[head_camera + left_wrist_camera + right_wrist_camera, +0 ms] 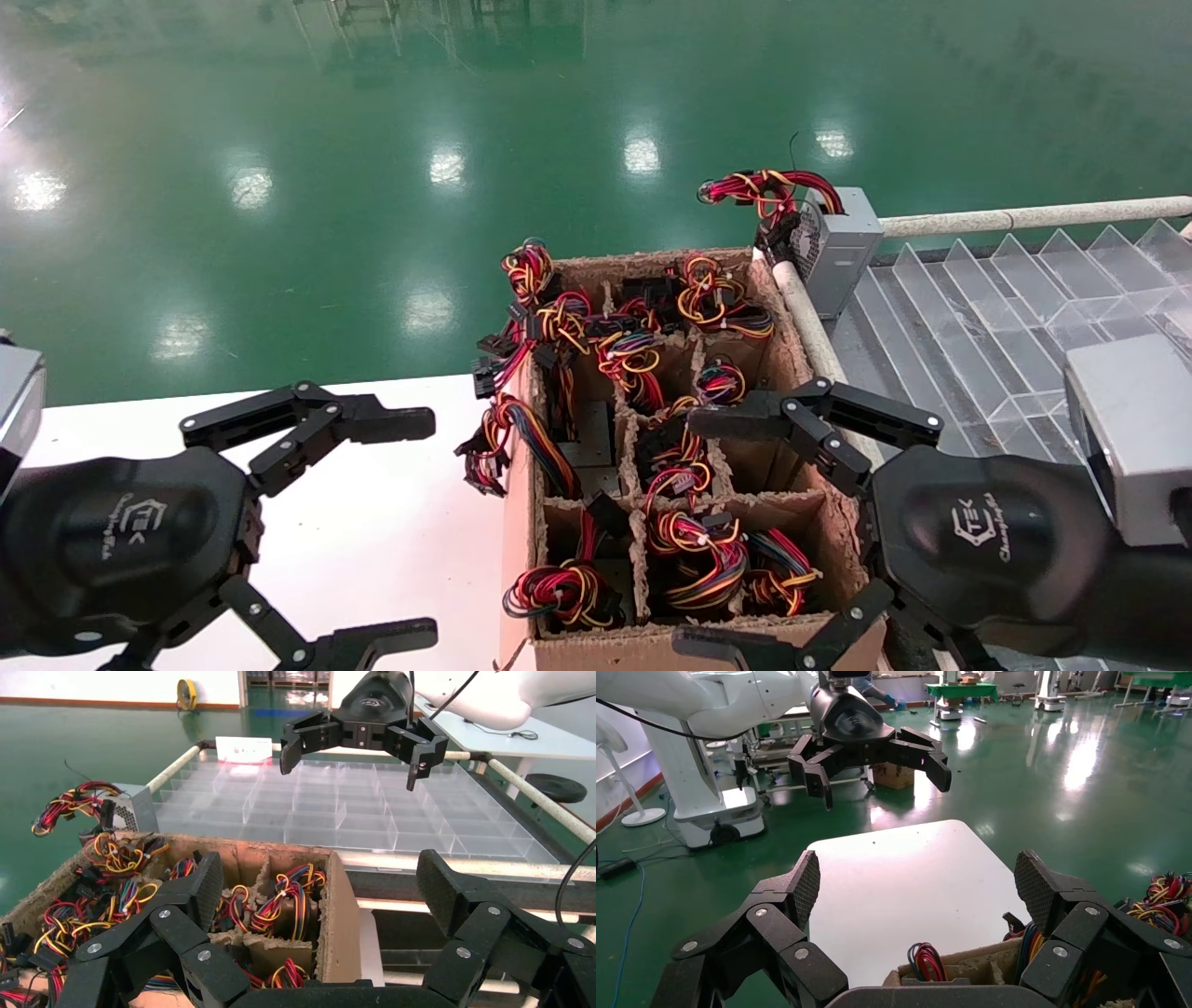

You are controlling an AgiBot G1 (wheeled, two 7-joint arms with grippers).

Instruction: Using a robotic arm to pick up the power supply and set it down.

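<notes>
My right end effector point(712, 536) hangs spread wide over the box point(801, 349) of wired units, holding nothing. My left end effector point(410, 531) gapes too, above the white desk point(400, 522). The power supply point(838, 247) stands beyond the box's far corner, at the clear tray point(1006, 308).

Box point(801, 354): centre, divided into cells, wire bundles point(698, 545) in the cells and spilling over its left and far walls.
Table point(391, 522): left of the box, touching it.
Tray point(1006, 317): right of the box, beyond a rail point(810, 321) along the box's right wall.
Power supply point(838, 247): at the tray's far left corner, just past the box's far right corner.
Left gripper point(386, 527): fingers spread, above the table.
Right gripper point(726, 531): fingers spread, over the box's right cells.
</notes>
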